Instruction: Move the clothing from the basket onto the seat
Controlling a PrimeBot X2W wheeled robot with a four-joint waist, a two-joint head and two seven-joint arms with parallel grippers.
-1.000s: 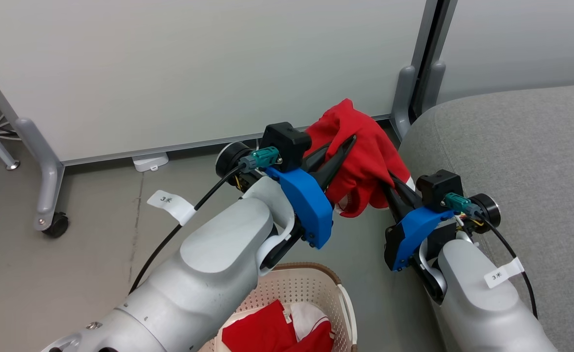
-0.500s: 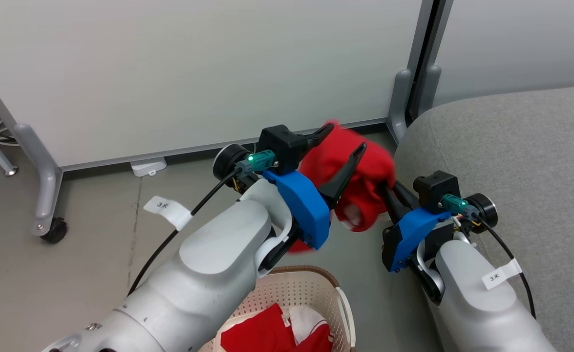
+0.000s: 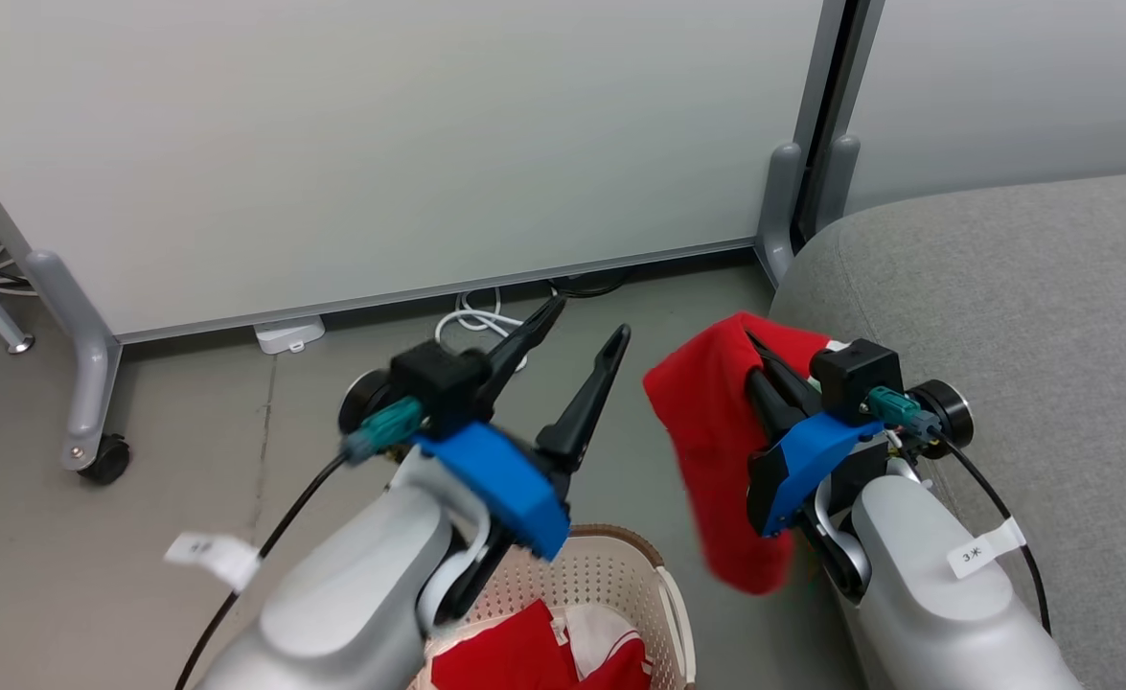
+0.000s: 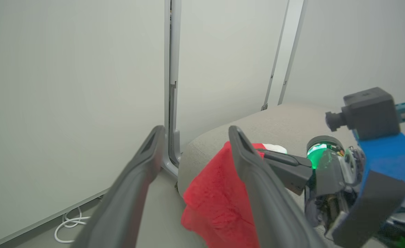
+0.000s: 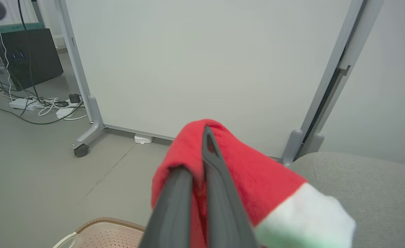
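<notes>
The right gripper (image 3: 762, 362) is pinching the red garment (image 3: 716, 450), jaws closed on a fold near its top. The cloth is hanging limp just beside the edge of the seat (image 3: 1003, 287), over the floor and a little past the basket (image 3: 620, 539). The left gripper (image 3: 589, 321) is hovering nearby, jaws spread wide and carrying nothing. More red and white clothing (image 3: 524, 656) is lying down in the basket. This fabric is looking light, soft and floppy, so it's likely going to drape and swing rather than hold a shape. The best hold, I'd judge, is a bunched fold deep between the fingers, since a thin single layer could be slipping free.
</notes>
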